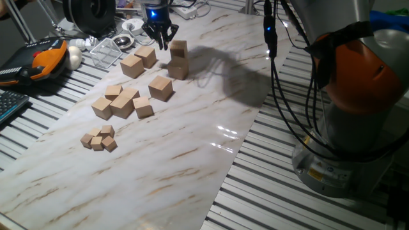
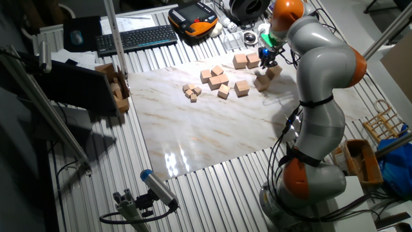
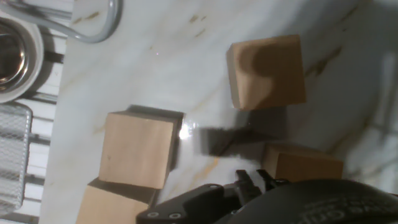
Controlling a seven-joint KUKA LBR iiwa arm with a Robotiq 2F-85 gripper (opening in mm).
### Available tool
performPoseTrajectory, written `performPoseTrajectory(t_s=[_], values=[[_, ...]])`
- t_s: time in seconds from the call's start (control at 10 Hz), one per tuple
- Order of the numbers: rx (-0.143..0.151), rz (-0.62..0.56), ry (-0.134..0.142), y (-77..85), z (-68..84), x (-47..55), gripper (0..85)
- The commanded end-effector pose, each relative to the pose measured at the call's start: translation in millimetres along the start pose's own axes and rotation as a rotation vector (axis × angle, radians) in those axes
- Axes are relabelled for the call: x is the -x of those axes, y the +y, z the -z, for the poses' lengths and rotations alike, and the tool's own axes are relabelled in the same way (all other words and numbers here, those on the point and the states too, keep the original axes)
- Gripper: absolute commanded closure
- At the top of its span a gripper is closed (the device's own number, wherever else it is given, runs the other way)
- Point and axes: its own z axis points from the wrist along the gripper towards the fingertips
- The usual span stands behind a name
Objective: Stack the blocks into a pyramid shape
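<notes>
Blocks sit at the far end of the marble tabletop [image 1: 192,153]: a touching pair [image 1: 138,62] on one side, two separate blocks [image 1: 178,59] on the other, and one single block [image 1: 160,87] nearer the middle. My claw [image 1: 160,38] hangs above the gap between the pair and the two separate blocks, fingers pointing down and nearly closed, nothing between them. In the hand view the fingers are mostly out of frame, so I go by the fixed view.

Step in hand, as I judge it: pick the next block for the base row. Descend straight over one block of the pair, with the fingers across two opposite flat faces, not corners. The pair touches, so I should grip along the free faces to avoid nudging the neighbour.

Orientation: cubes have no long axis. What matters is yaw. The pair lies skewed to the tabletop edge, and the two separate blocks look slightly twisted to each other. I should rotate my wrist to match the faces before closing.

Smaller cubes [image 1: 121,102] lie nearer the middle, well apart; ignore.
</notes>
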Motion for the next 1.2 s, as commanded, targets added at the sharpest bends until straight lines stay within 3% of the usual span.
performPoseTrajectory(t_s=[0.0,0.1,0.3,0.6,0.7,0.8,1.1], values=[[0.005,-0.038,0.008,0.2,0.2,-0.2,85.0],[0.014,-0.054,0.025,4.0,2.3,1.4,85.0],[0.064,-0.081,0.042,11.6,-0.7,5.9,85.0],[0.100,-0.063,-0.043,23.6,-7.7,10.9,85.0],[0.098,-0.055,-0.046,29.5,-11.0,14.1,85.0],[0.091,-0.049,-0.032,33.8,-11.4,18.5,85.0],[0.083,-0.033,-0.033,39.6,-13.8,21.9,85.0]])
